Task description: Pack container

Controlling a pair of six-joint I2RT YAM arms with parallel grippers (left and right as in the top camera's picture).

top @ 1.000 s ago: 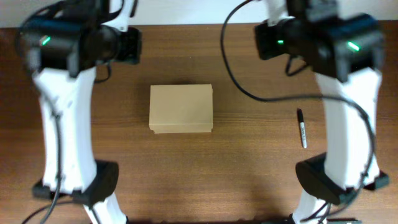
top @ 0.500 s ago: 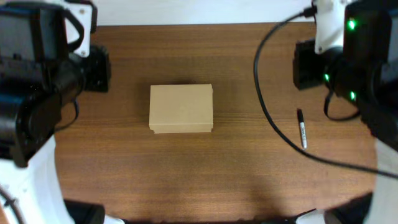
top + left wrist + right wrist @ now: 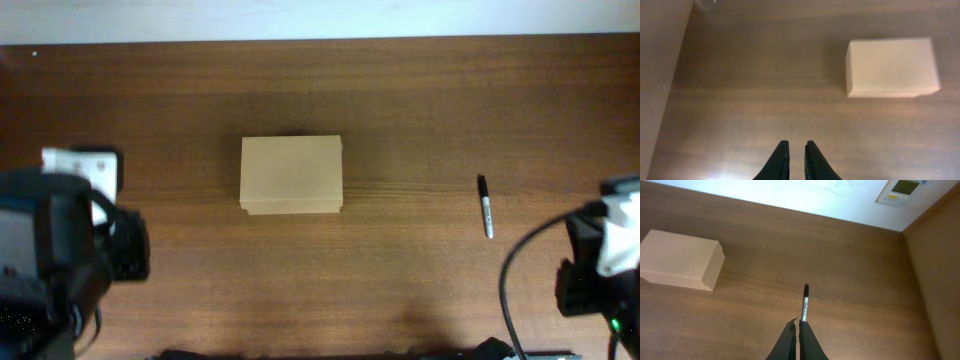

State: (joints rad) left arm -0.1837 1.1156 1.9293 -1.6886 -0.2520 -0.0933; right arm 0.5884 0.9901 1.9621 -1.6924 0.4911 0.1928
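The container [image 3: 290, 175] is a plain tan cardboard box, lid closed, lying mid-table. It also shows in the left wrist view [image 3: 892, 67] and the right wrist view [image 3: 680, 260]. A black and white marker pen [image 3: 485, 206] lies to its right, pointing front to back. My left gripper [image 3: 795, 146] is shut to a narrow slit and empty, above bare table well to the near left of the box. My right gripper [image 3: 798, 322] is shut and empty, with the marker [image 3: 804, 302] lying on the table far below its fingertips. In the overhead view only the arm bodies show, the left arm [image 3: 70, 270] and the right arm [image 3: 600, 270].
The wooden table [image 3: 400, 100] is bounded by a white wall at the back. A wooden side panel [image 3: 660, 60] stands at the left and another [image 3: 935, 280] at the right. A small wall panel [image 3: 905, 187] hangs on the back wall.
In the overhead view both arms have swept from the far edge down to the near corners. The box and the marker have not moved.
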